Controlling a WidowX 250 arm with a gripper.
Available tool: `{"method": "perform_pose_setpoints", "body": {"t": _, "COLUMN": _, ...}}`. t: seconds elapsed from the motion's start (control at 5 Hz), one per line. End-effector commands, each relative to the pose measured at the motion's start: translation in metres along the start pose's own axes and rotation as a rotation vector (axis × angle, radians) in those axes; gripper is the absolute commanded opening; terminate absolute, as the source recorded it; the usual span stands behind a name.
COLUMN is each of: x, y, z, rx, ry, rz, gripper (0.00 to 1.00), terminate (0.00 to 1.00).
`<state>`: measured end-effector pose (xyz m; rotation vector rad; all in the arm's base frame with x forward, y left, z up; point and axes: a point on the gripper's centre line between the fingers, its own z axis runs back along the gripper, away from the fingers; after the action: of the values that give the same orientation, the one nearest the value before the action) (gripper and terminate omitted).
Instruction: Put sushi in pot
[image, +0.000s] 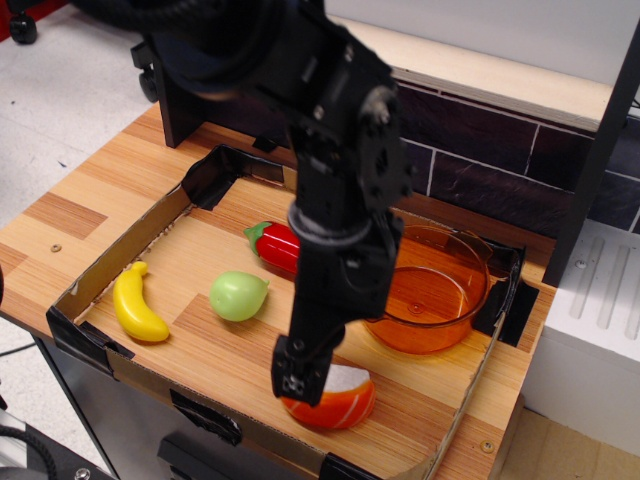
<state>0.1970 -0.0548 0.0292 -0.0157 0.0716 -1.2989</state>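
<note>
The sushi (340, 400), glossy orange with a white rice top, lies near the front edge of the cardboard tray. My gripper (300, 378) has come down onto its left part. The near finger (296, 380) stands in front of the sushi and hides its left end. The far finger is hidden behind it. The jaws look open around the sushi, which still rests on the wood. The translucent orange pot (440, 300) stands empty to the right and behind, partly covered by my arm.
A red chili pepper (275, 246), a green pear (238, 295) and a yellow banana (137, 304) lie in the low cardboard tray (120, 262). A dark brick-pattern back wall (480, 170) rises behind. A white appliance (590, 330) stands at the right.
</note>
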Motion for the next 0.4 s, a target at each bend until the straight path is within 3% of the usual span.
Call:
{"method": "perform_pose_setpoints", "body": {"t": 0.0, "x": 0.0003, "y": 0.0065, "z": -0.0063, "rx": -0.003, "ry": -0.009, "rz": 0.002, "gripper": 1.0, "terminate": 0.0}}
{"method": "perform_pose_setpoints", "body": {"t": 0.2, "x": 0.0023, "y": 0.0048, "z": -0.0129, "rx": 0.01, "ry": 0.004, "rz": -0.01, "gripper": 1.0, "terminate": 0.0}}
